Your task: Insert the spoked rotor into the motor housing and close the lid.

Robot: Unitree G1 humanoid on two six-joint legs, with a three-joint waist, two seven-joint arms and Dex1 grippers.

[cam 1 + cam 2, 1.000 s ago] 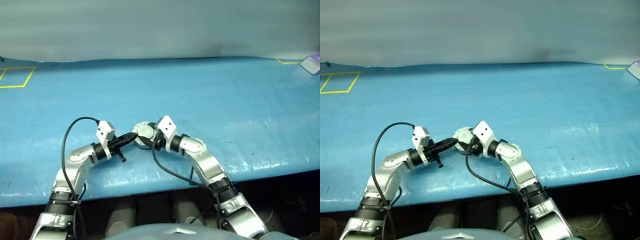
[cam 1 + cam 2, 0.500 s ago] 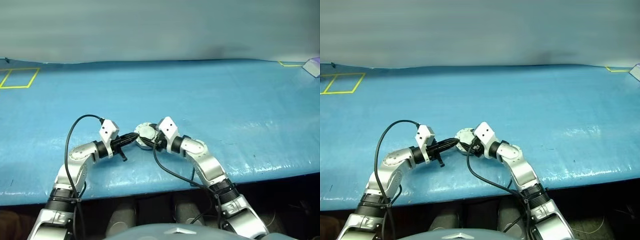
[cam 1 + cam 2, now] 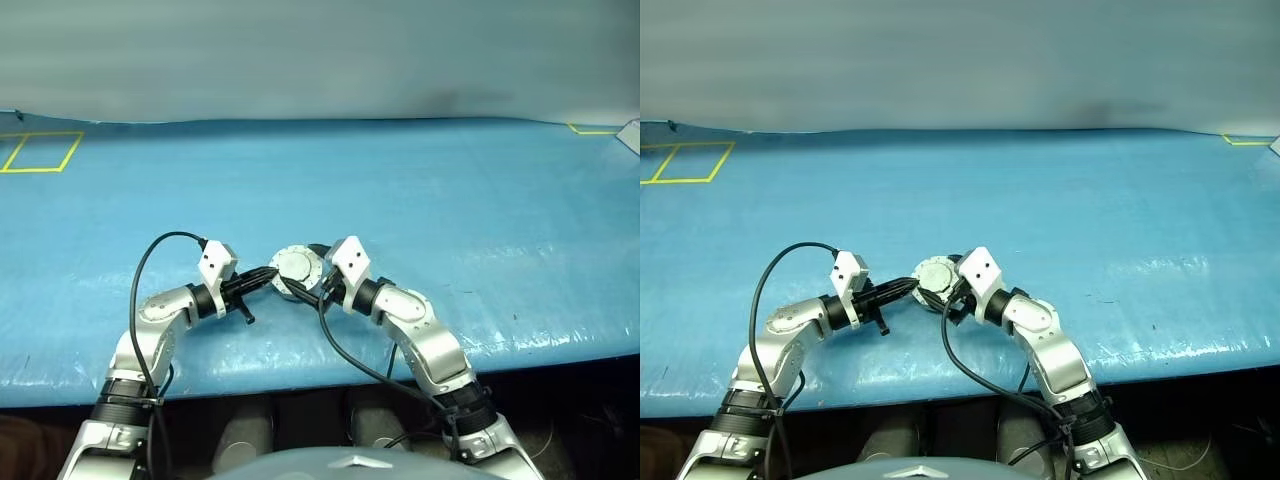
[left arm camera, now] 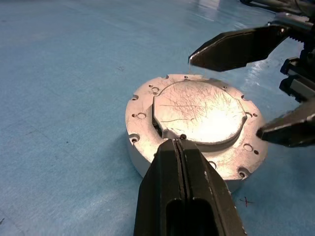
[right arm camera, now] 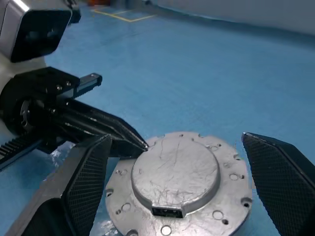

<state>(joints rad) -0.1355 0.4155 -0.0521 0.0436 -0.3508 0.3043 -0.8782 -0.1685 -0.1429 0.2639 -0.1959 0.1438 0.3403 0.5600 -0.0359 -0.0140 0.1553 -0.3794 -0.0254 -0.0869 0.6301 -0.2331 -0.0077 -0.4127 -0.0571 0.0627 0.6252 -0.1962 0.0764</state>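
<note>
the work surface [image 3: 480, 200] is a blue sheet with a fine woven grain and a light sheen; yellow tape outlines [image 3: 40, 152] mark its far left corner.

the left gripper [image 4: 183, 147] has two smooth black fingers pressed flat together with no gap, and nothing is held between them. the joined tips taper to a blunt wedge that meets the near edge of the raised centre of the motor housing [image 4: 197, 128].

the motor housing lies flat on the sheet, near the front edge and between the two grippers. it shows as a low round disc of matt silvery metal with a flat outer flange, drilled with small holes around its circumference. a round, slightly raised plate with fine random scratches covers the centre, and a small rectangular notch is cut into its edge. the copper windings and the spoked rotor cannot be made out under this plate.

the right gripper [image 5: 182, 177] stands wide open and empty. its finger pads [image 5: 88, 172] are black with a fine cross-hatched grip texture and flank the housing on either side, apart from its rim.
</note>
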